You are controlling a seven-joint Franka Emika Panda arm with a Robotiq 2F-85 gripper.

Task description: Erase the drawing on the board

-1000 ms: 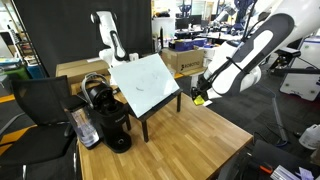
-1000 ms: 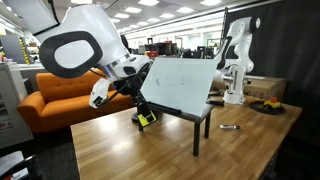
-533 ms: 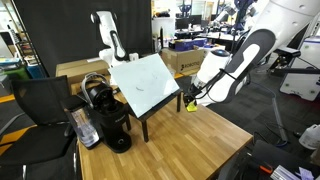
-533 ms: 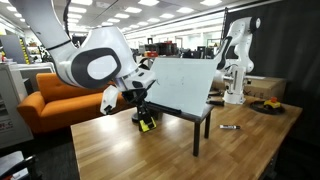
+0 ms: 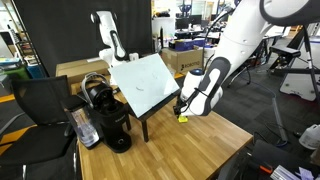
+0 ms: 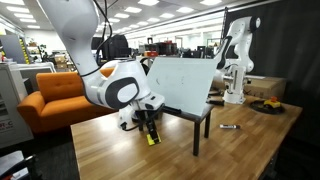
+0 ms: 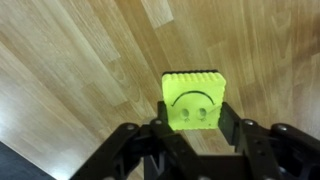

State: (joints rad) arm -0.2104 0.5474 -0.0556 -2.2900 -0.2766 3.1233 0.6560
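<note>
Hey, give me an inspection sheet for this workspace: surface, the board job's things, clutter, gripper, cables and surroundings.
Surface: wooden table, bare wood below the gripper in the wrist view.
Job's things: white board tilted on a dark stand; what is drawn on it is too small to tell.
Clutter: black coffee machine beside the board; small dark item on the table.
Gripper: gripper shut on a yellow-green block bearing a smiley face, low beside the board's stand.
Cables: black cable along the robot arm.
Surroundings: black chair, orange sofa, second white arm behind the board.
</note>
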